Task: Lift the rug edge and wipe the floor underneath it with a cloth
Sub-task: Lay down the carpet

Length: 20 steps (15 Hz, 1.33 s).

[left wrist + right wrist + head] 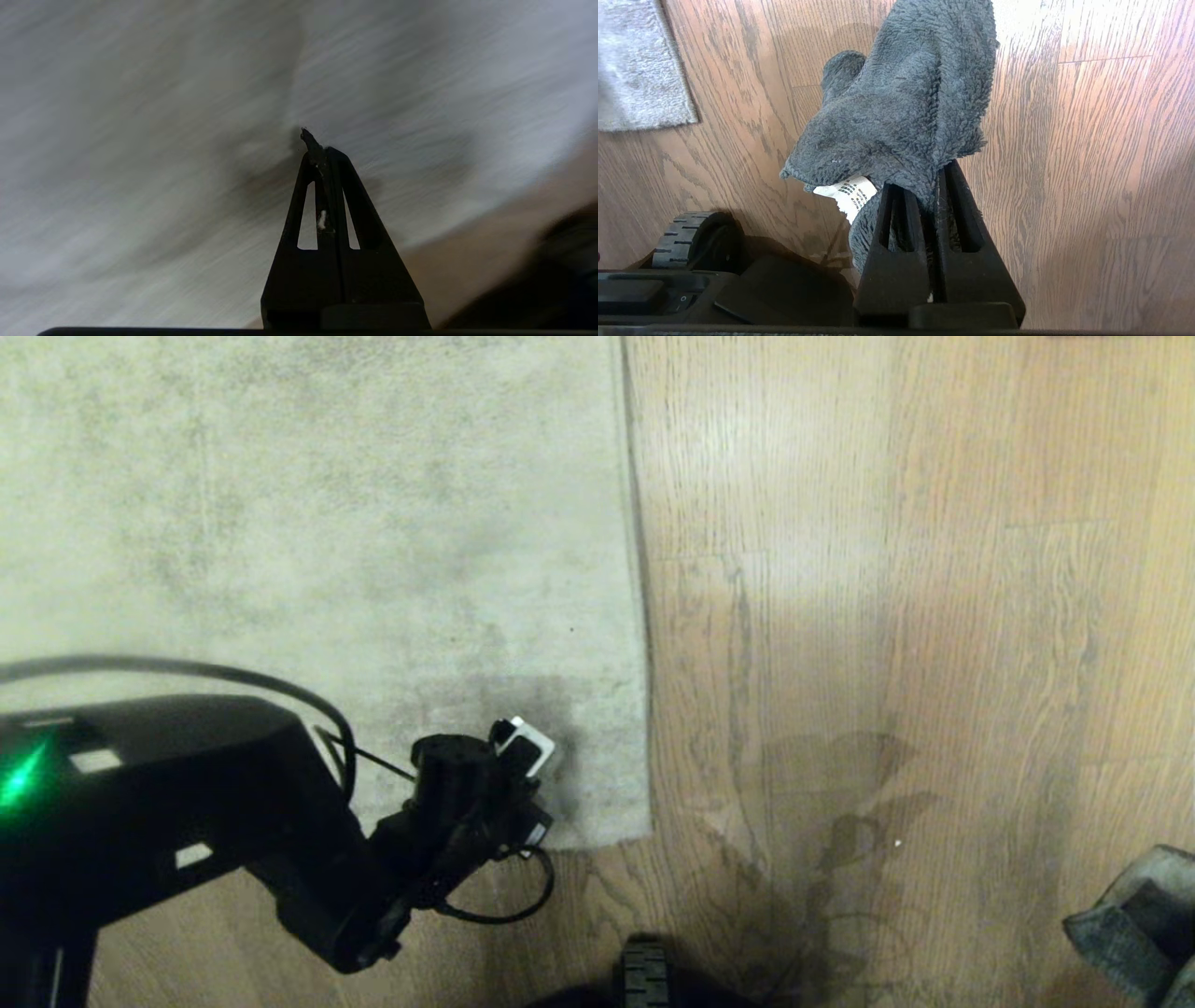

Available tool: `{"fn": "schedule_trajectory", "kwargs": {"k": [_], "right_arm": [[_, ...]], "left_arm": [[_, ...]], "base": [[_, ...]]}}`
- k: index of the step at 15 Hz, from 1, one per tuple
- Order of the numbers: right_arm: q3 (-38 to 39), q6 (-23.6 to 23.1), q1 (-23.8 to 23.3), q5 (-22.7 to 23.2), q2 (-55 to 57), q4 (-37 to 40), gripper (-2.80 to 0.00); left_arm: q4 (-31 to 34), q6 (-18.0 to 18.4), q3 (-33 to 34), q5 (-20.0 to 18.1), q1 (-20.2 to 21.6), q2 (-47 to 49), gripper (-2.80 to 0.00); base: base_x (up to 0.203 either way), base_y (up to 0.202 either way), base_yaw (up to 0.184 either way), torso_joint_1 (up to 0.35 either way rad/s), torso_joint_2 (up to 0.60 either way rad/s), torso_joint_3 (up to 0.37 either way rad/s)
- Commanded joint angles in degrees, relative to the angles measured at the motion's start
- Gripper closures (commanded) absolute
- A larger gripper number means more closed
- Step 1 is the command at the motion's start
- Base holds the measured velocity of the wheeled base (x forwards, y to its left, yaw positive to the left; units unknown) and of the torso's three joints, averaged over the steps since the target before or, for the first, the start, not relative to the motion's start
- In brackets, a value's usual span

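Rug: the big pale grey rug (327, 551) lies flat on the floor and fills the left part of the head view.
Rug edge: the rug edge (639, 569) runs straight up and down the middle of the head view, and it meets a near corner low down.
Floor: the brown wood floor (887, 616) is bare to the right of the rug.
Left gripper: the left gripper (314, 144) is over the rug, close to that near corner. Its fingers are pressed together and hold nothing.
Right gripper: the right gripper (934, 179) is out to the right, above the bare floor. Its fingers are squeezed tight on the cloth.
Cloth: the fluffy grey cloth (901, 107) hangs from the right fingers, with a small white tag (850, 193) showing.
Wheel: a black wheel (642, 973) of the robot sits on the floor at the near side.
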Motion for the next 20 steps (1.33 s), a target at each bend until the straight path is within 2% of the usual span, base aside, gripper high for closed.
{"fn": "schedule_trajectory", "kwargs": {"k": [1,6,11,16,20], "right_arm": [[0.0,0.0,0.0,0.0,0.0,0.0,0.0],[0.0,0.0,0.0,0.0,0.1,0.0,0.0],[0.0,0.0,0.0,0.0,0.0,0.0,0.0],[0.0,0.0,0.0,0.0,0.1,0.0,0.0],[0.0,0.0,0.0,0.0,0.1,0.0,0.0]], "left_arm": [[0.7,-2.9,-4.2,-0.2,-3.8,3.5,0.0],[0.5,-3.8,-7.2,-2.2,-4.0,7.0,0.0],[0.0,-3.7,-7.4,-2.3,-3.8,7.3,0.0],[0.2,-4.3,-6.8,-2.4,-3.8,1.4,0.0],[3.3,-5.2,-3.7,-2.3,-2.3,-8.3,0.0]], "base": [[0.0,0.0,0.0,0.0,0.0,0.0],[0.0,0.0,0.0,0.0,0.0,0.0],[0.0,0.0,0.0,0.0,0.0,0.0],[0.0,0.0,0.0,0.0,0.0,0.0],[0.0,0.0,0.0,0.0,0.0,0.0]]}}
